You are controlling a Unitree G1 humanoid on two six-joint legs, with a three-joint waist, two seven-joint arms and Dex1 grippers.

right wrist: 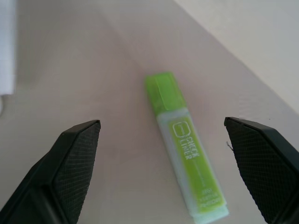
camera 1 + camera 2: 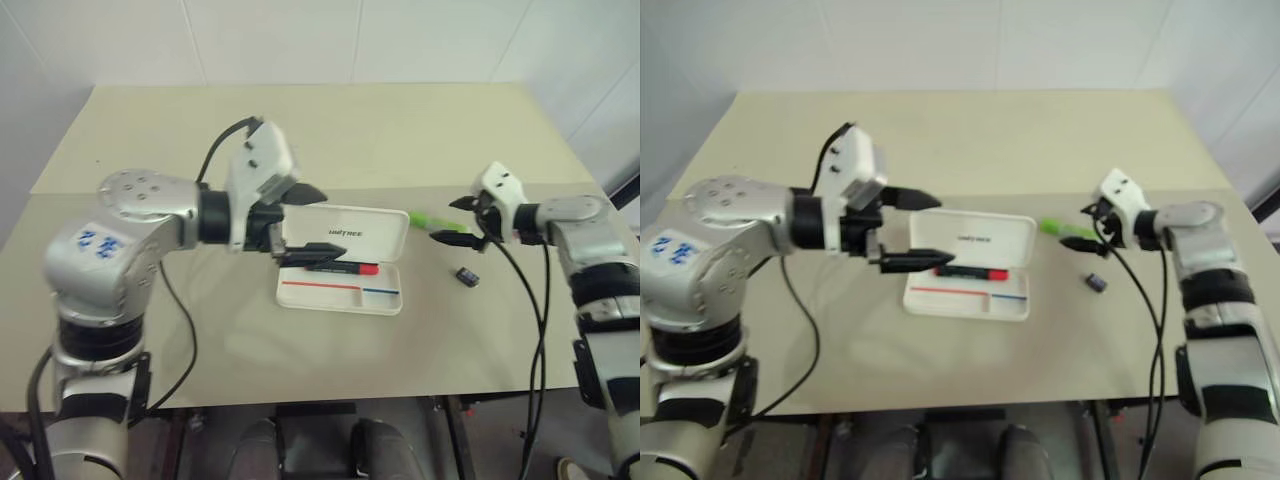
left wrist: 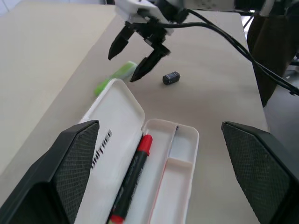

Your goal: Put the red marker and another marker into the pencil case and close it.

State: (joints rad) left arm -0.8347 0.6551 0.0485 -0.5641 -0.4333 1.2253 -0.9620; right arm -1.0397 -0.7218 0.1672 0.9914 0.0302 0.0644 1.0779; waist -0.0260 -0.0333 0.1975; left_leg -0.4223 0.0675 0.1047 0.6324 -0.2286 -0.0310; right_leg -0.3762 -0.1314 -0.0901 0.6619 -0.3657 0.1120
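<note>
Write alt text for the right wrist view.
A lime-green marker lies on the beige table between the two open black fingers of the right claw, not yet touched. A white corner of the pencil case shows at the edge.

Robot test room or lab, suggested by a plain beige table, bare white tiled walls, cabled arms.

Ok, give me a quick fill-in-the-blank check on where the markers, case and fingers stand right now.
1. The red marker lies inside the ____ pencil case.
2. The green marker lies on the ____, outside the case.
3. The right gripper has its fingers ____ beside the green marker.
4. The left gripper holds ____.

Missing words: open; table; open; nothing
</note>
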